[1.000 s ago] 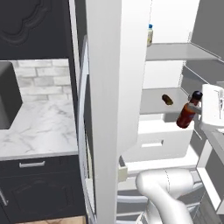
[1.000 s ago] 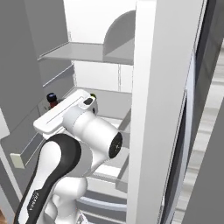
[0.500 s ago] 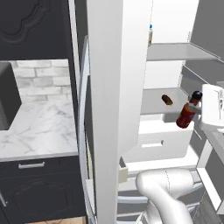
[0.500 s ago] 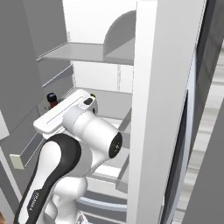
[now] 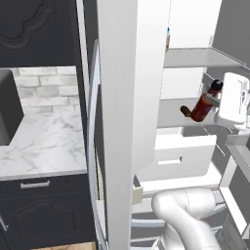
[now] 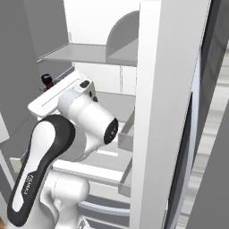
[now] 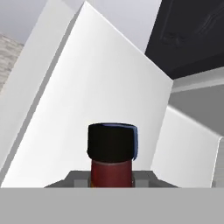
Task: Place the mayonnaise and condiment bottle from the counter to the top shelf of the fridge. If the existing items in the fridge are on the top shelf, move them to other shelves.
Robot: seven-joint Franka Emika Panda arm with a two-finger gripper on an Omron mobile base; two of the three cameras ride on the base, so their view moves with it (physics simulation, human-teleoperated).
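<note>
Your arm is reaching into the open fridge.
You are seeing its white wrist [image 6: 67, 96] sitting under the top shelf [image 6: 76, 54], a black-capped bottle [image 6: 47, 81] peeking out just behind it.

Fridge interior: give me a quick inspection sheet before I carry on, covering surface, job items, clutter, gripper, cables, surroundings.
Surface: top shelf is a grey slab; a middle shelf sits below it.
Job's things: red condiment bottle with black cap, tilted, in front of the middle shelf, below the top shelf.
Clutter: small brown item on the middle shelf beside the bottle.
Gripper: gripper shut on the bottle's neck.
Cables: nothing seen.
Surroundings: open fridge door, marble counter, white drawer.
</note>
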